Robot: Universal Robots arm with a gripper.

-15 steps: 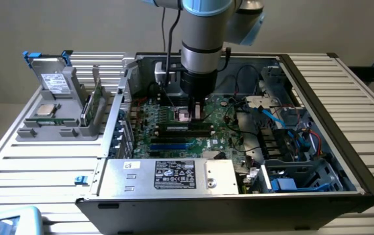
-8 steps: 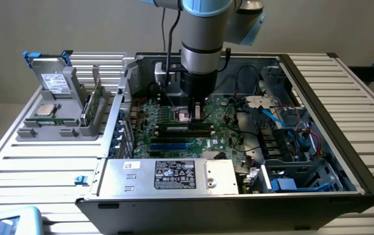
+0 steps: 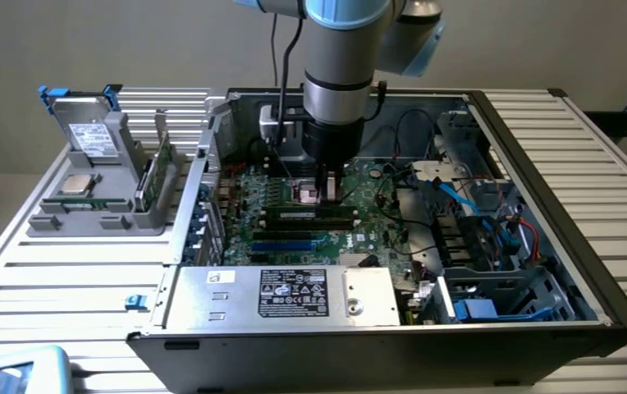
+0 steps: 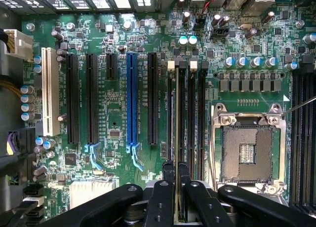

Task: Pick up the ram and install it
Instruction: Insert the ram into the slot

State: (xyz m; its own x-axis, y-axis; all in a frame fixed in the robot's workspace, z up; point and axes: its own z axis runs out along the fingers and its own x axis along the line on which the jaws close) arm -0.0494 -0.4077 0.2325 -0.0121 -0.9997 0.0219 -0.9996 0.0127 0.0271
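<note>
On the slatted metal bench (image 3: pixel 51 275), at the exterior view's left, one grey moulded holder (image 3: pixel 84 223) is seen. It carries one grey boxy drive with a white label (image 3: pixel 94 135), one square silver processor chip (image 3: pixel 76 182) and one thin green board (image 3: pixel 155 176) stood on edge. Just beside the holder one open black computer case (image 3: pixel 401 353) is laid. One silver labelled power-supply box (image 3: pixel 281 295) runs along its near edge, and a tangle of cables (image 3: pixel 458 197) is bunched toward the exterior view's right. One grey robot arm (image 3: pixel 341 74) is seen reaching down into the open middle of the case, apart from the walls on both sides.

In the wrist view the black end effector (image 4: pixel 176 170) is closed on the ram (image 4: pixel 177 113), one long thin green circuit-board stick seen edge-on and clamped between the two fingers (image 4: pixel 168 175). The ram is held over the green motherboard (image 4: pixel 113 118), lined up along a bank of four narrow black memory slots (image 4: pixel 193 118); whether a slot is touched cannot be told. On one side the bank is bordered by six expansion slots: one white (image 4: pixel 48 91), one blue (image 4: pixel 132 96), three long black (image 4: pixel 73 98) and one short black (image 4: pixel 111 66). On the other side it is bordered by one empty square processor socket (image 4: pixel 247 153) in a silver frame. Little room is left on either side of the stick.
</note>
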